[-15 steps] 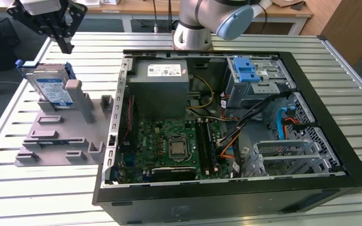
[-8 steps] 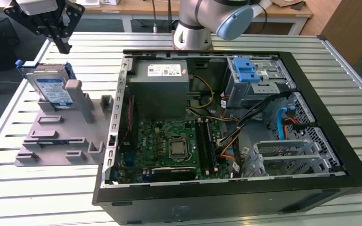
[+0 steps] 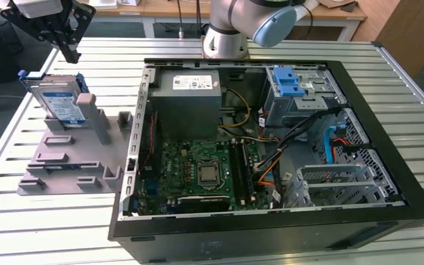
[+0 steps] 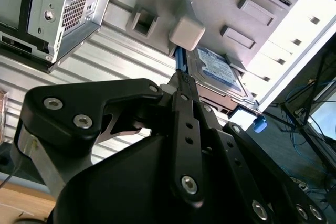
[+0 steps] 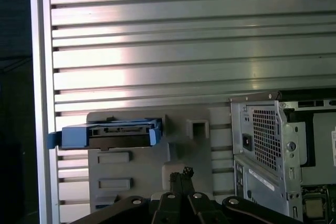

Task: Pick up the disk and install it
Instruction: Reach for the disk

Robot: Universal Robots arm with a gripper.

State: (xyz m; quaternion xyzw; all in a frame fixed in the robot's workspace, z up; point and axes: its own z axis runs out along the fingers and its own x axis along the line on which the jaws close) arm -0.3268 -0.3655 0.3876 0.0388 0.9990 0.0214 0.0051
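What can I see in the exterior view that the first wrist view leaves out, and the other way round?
Exterior view: the inside of the open case, with the green board, the grey box and a blue latch, plus the arm.

First wrist view: the case's vented wall, seen from outside.

Both: the disk standing on edge in the grey holder on the slatted table, and the claw, shut, empty and apart from the disk.

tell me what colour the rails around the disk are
Blue. The rails around the disk show best in the first wrist view.
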